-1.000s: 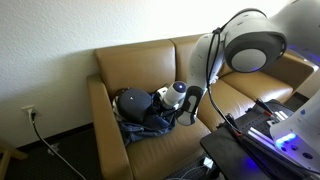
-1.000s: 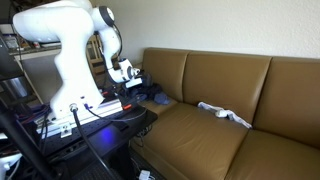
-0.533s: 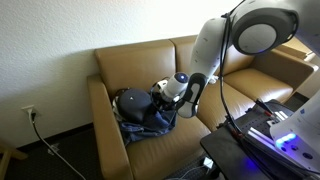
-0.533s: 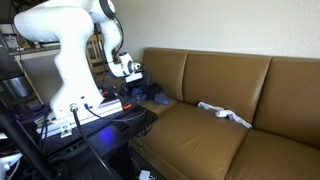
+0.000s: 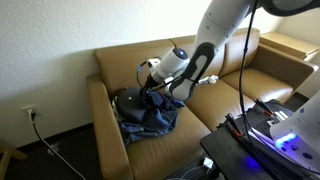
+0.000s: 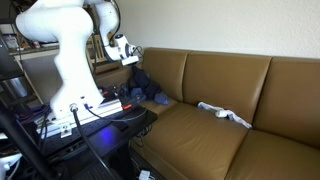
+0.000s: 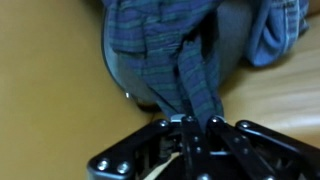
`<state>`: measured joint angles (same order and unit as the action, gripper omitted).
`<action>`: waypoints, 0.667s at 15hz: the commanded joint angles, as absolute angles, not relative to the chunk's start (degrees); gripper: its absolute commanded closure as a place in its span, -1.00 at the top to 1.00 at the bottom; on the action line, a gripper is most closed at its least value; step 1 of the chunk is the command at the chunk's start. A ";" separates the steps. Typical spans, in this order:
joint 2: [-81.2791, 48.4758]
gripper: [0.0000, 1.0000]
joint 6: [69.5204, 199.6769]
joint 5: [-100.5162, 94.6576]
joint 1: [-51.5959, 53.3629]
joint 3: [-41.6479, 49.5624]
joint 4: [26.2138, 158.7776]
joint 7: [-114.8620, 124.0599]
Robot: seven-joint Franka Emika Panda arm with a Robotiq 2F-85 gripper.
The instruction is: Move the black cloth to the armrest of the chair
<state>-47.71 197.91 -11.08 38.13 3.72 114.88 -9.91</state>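
The black cloth (image 5: pixel 152 113), dark blue plaid, lies bunched on the end seat of a tan couch, next to the armrest (image 5: pixel 104 122). My gripper (image 5: pixel 150 72) is shut on one strip of it and holds that strip raised above the seat. In an exterior view the cloth (image 6: pixel 141 83) hangs down from the gripper (image 6: pixel 125 55). In the wrist view the strip of cloth (image 7: pixel 185 70) runs straight into the closed jaws (image 7: pixel 186 126). Most of the cloth still rests on the seat.
A dark round cushion-like object (image 5: pixel 128 100) sits under the cloth; it shows grey in the wrist view (image 7: pixel 125 60). A white cloth (image 6: pixel 226 113) lies on the middle seat. The robot's stand with a blue light (image 5: pixel 287 140) is in front of the couch. A wall outlet with cable (image 5: pixel 31 113) is beside it.
My gripper has risen and moved toward the couch back and armrest side, pulling a strip of the cloth up off the seat. The rest of the cloth stays on the seat.
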 commanded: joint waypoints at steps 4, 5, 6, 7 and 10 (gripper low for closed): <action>-27.82 -0.98 197.87 -24.76 19.31 -20.75 120.45 -8.61; -25.89 -0.98 197.87 -30.55 16.12 -25.08 121.05 -3.26; -25.70 -0.98 197.84 -36.04 12.76 -29.72 120.49 1.19; -28.78 -0.91 197.77 -27.31 18.44 -23.82 117.63 -5.82; -25.82 -0.98 197.62 -34.57 14.59 -28.85 119.04 1.14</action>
